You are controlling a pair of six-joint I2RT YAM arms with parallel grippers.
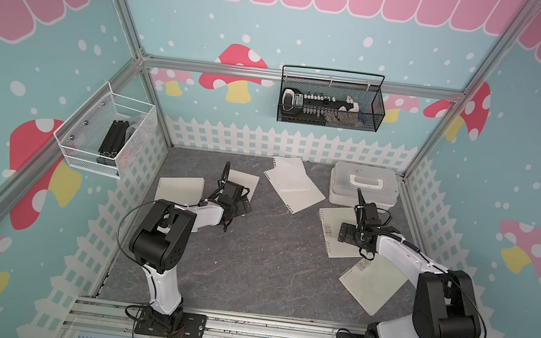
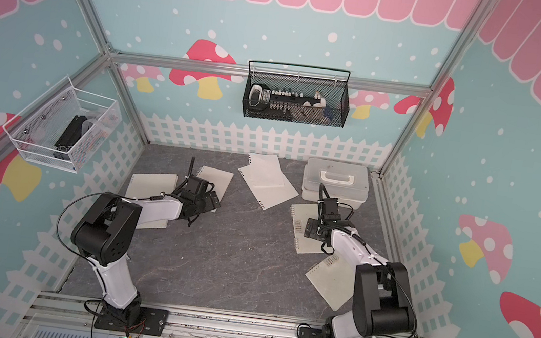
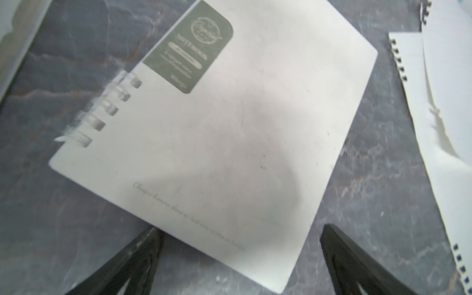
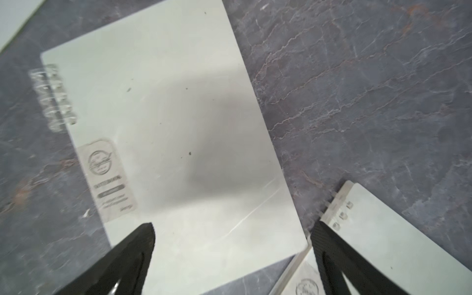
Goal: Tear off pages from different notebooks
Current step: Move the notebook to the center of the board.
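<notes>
Four cream spiral notebooks lie flat on the dark table. In both top views, one notebook (image 1: 179, 188) (image 2: 150, 184) lies at the left. My left gripper (image 1: 243, 204) (image 3: 241, 229) hangs open over the near corner of a second notebook (image 1: 246, 179) (image 3: 229, 127) with a dark label. At the right, my right gripper (image 1: 345, 235) (image 4: 233, 224) stands open above a third notebook (image 1: 331, 220) (image 4: 166, 115). The fourth notebook (image 1: 372, 286) (image 4: 388, 229) lies just in front of it. Loose pages (image 1: 292, 183) (image 3: 444, 102) with punched holes lie at the back middle. Nothing is held.
A white lidded box (image 1: 362, 185) with a handle stands at the back right, close to the right arm's wrist. A black mesh basket (image 1: 331, 103) and a white wire basket (image 1: 106, 134) hang on the walls. Bare marbled table (image 1: 249, 263) lies between the arms.
</notes>
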